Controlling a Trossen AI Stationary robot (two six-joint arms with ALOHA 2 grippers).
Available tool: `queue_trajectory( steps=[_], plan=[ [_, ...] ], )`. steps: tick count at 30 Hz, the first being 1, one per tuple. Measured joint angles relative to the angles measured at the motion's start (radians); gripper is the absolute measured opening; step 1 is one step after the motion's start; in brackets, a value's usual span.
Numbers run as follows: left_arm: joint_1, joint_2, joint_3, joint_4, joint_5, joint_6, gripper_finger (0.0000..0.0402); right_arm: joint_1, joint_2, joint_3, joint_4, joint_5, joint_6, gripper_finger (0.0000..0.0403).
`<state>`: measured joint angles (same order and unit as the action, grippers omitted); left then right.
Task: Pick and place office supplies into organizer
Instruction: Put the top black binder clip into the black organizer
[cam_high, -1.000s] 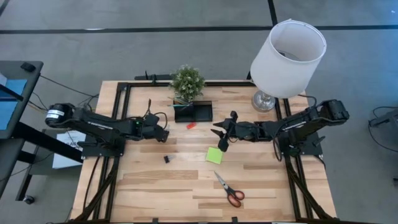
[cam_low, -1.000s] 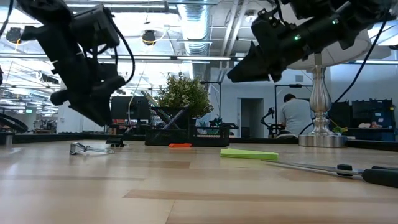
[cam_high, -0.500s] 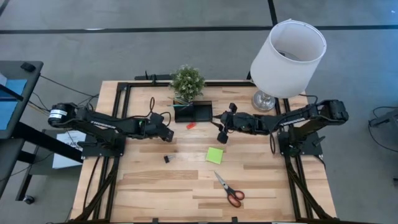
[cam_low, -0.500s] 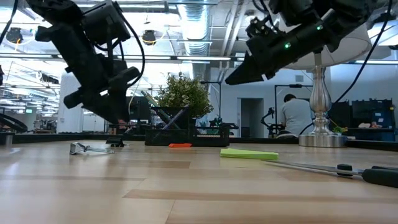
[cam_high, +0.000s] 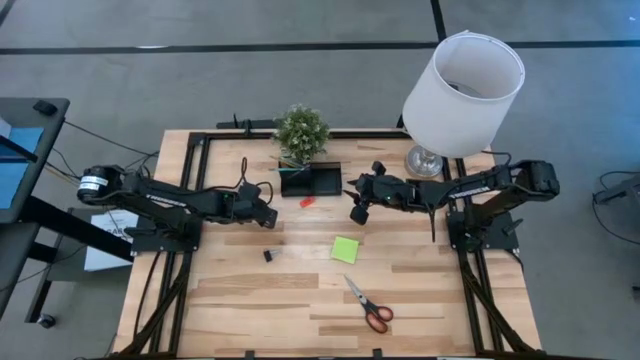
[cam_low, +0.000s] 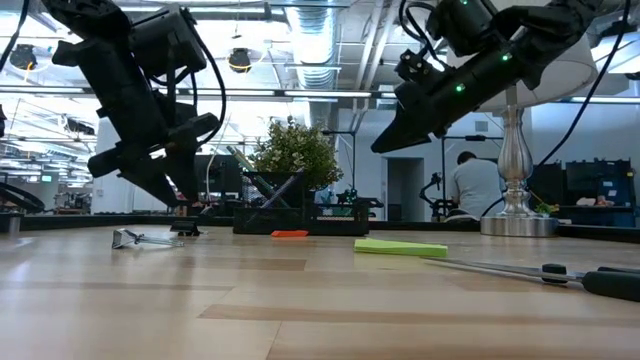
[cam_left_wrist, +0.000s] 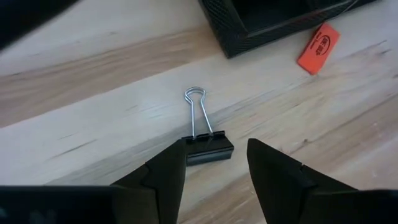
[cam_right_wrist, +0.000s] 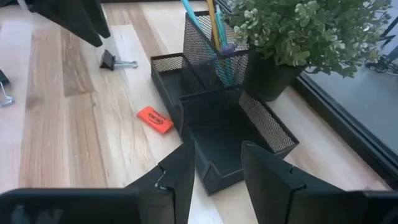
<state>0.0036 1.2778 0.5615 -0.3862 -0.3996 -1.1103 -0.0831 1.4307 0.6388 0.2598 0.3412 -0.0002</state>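
Left gripper (cam_left_wrist: 216, 163): held low over the tabletop (cam_high: 260, 300), left of the organizer; fingers (cam_left_wrist: 163, 174) spread, nothing gripped
Binder clip (cam_left_wrist: 208, 146): a black clip with silver wire handles lies flat on the wood, seen just ahead of the gap between the left fingers, apart from both; whether the fingertips touch the wood cannot be told
Right gripper (cam_right_wrist: 214, 171): raised above the tabletop at the organizer's right end; fingers (cam_right_wrist: 180, 168) parted, empty
Organizer (cam_right_wrist: 214, 134): black mesh tray at the far middle of the tabletop, seen directly ahead of the right fingers; its tall cup holds teal and yellow pens (cam_right_wrist: 214, 28), the low open compartment is nearest the fingers
Red piece (cam_right_wrist: 155, 120): flat on the wood just beside the organizer's front wall
Sticky-note square (cam_high: 346, 249): lime green, on the tabletop nearer the front than the right gripper
Scissors (cam_high: 367, 305): red-handled, near the front edge, well apart from both grippers
Potted plant (cam_high: 301, 132): just behind the organizer
Lamp (cam_high: 462, 85): white shade, far right corner
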Motion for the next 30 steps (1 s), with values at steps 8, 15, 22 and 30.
queue_trajectory(
  steps=[8,15,22,30],
  plan=[
    [0.000,0.000,0.000,0.030,-0.024,0.001,0.0165,0.004,0.000,0.000,0.002,-0.001,0.008,0.0127],
    [0.000,0.000,0.000,0.042,0.070,0.001,0.0165,0.004,0.000,0.000,0.009,0.000,0.008,0.0127],
    [0.000,0.000,0.000,0.041,0.077,0.001,0.0165,0.004,0.000,0.000,0.010,-0.001,0.008,0.0127],
    [0.000,0.000,0.000,0.041,0.077,0.002,0.0165,0.004,0.000,0.000,0.010,-0.001,0.008,0.0127]
  ],
)
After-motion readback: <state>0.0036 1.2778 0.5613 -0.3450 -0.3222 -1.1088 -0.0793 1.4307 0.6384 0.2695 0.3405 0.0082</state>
